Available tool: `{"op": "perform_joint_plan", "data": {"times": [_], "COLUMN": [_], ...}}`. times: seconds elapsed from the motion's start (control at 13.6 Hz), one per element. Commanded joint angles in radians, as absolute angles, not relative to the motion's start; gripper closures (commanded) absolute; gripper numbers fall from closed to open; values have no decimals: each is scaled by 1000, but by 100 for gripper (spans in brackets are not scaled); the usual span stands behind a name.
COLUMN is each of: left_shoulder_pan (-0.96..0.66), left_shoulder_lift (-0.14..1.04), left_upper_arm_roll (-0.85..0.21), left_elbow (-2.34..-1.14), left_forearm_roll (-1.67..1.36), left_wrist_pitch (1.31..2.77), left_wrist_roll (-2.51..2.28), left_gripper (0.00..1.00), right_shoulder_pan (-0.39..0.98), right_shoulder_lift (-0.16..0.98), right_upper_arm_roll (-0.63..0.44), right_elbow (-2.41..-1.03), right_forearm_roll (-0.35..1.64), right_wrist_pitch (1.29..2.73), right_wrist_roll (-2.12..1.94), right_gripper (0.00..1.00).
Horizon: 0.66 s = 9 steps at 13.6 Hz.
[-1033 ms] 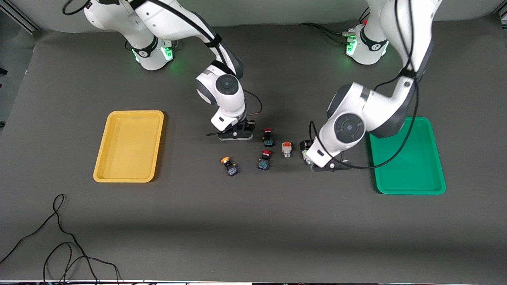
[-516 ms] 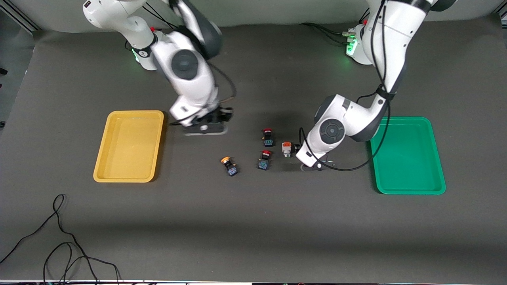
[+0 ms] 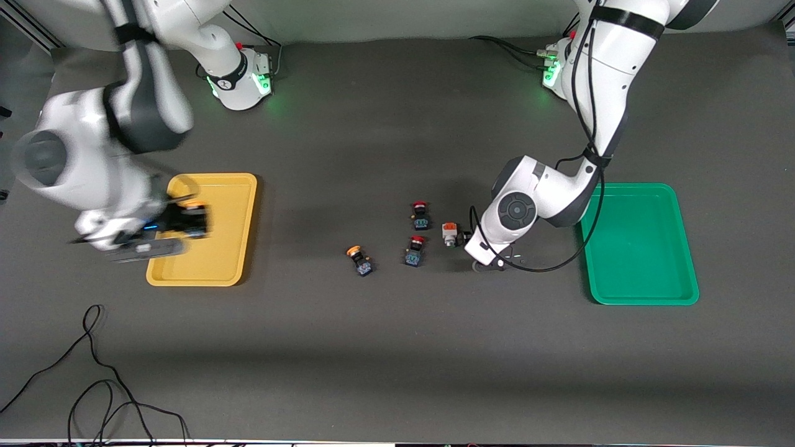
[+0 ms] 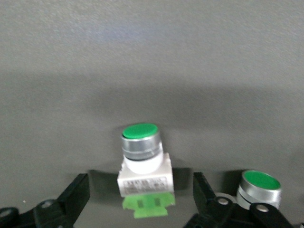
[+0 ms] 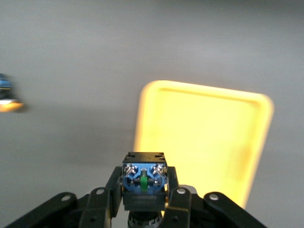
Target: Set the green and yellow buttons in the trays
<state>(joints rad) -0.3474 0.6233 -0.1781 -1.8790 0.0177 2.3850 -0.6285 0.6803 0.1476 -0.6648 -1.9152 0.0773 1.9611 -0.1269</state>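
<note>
My right gripper (image 3: 181,221) is shut on a black-bodied button (image 5: 144,184) with a yellow-orange cap and holds it over the yellow tray (image 3: 211,186), at the tray's edge nearest the right arm's end of the table. The tray also shows in the right wrist view (image 5: 209,137). My left gripper (image 4: 141,184) is open, low at the table, with a white-bodied, green-capped button (image 4: 141,159) lying between its fingers (image 4: 78,192) without touching them. A second green-capped button (image 4: 259,186) sits beside it. Another yellow-orange-capped button (image 3: 359,259) lies mid-table. The green tray (image 3: 640,298) is empty.
Two red-capped black buttons (image 3: 420,214) (image 3: 415,250) and a white-bodied green-capped one (image 3: 449,233) lie mid-table beside my left hand (image 3: 490,257). Black cables (image 3: 93,372) trail at the table's near corner by the right arm's end.
My right arm has swung from mid-table to over the yellow tray, carrying the button. My left hand has shifted slightly toward the table's middle and come down lower.
</note>
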Motion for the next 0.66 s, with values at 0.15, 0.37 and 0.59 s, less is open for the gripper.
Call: {"op": "perform_joint_plan", "data": {"times": [0.15, 0.37, 0.59], "left_shoulder_pan": [-377, -376, -379], "left_shoulder_lift": [617, 589, 493], "left_upper_arm_roll": [-169, -169, -170], "left_elbow": [-1870, -1841, -1804], "left_forearm_roll": [70, 83, 83], "left_wrist_pitch": [2396, 2337, 2179], "left_wrist_roll": [-678, -732, -735], "left_gripper": [100, 100, 100], "right_shoulder_pan": [686, 681, 687], "right_shoulder_lift": [161, 358, 463], "right_upper_arm_roll": [-824, -824, -821], "right_elbow": [-2277, -2293, -2290], "right_forearm_roll": [184, 387, 680], "right_wrist_pitch": [2401, 2529, 2543], "right_wrist_roll": [-417, -585, -826], "right_gripper": [86, 86, 86]}}
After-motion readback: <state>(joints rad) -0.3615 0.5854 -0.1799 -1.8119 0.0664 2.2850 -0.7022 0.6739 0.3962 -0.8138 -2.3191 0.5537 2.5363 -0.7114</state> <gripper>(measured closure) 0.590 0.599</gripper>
